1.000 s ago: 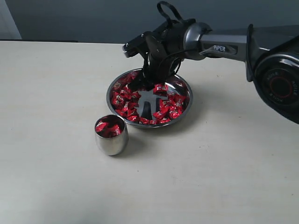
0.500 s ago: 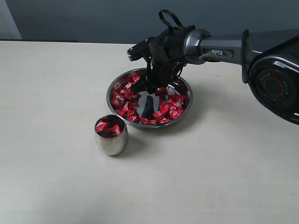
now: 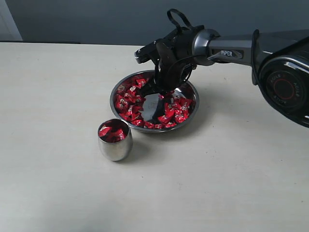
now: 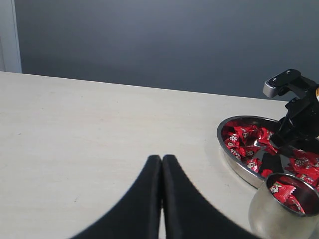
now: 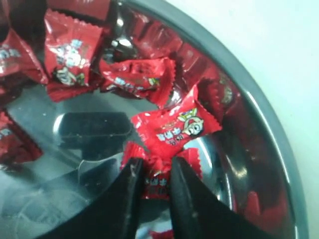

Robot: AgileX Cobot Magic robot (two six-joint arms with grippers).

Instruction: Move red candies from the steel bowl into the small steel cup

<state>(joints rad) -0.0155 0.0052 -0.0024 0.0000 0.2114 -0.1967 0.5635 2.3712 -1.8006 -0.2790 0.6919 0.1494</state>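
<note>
**A:** Well, what is sitting nearest?

**B:** In the left wrist view, the left gripper (image 4: 161, 159) is pointing out over the pale worktop (image 3: 217, 183). Its two black fingers (image 4: 142, 199) are pressing together along their whole length.

**A:** And going outward from there?

**B:** The small steel cup (image 3: 115, 146) is standing upright on the worktop, at the front of the exterior view. It is already holding a few red candies (image 3: 110, 131). The steel bowl (image 3: 152, 105) is sitting just behind it and slightly to the right, close to it, though I cannot tell whether they are touching.

**A:** What is lying in the bowl?

**B:** Many more of the sweets are lying around the inside of the rim, while the flat middle is showing bare and shiny.

**A:** Where is the other arm working?

**B:** The right gripper (image 5: 155, 169) is reaching in from the right of the exterior view and dipping into the far half of the bowl. In its own wrist view, its fingers (image 5: 189, 199) are closing over one red candy (image 5: 157, 185), down near the bowl's floor. Another wrapped sweet is lying just past the fingertips.

**A:** And farthest back?

**B:** A dark grey wall (image 3: 96, 19) is running behind the worktop's far edge.
</note>
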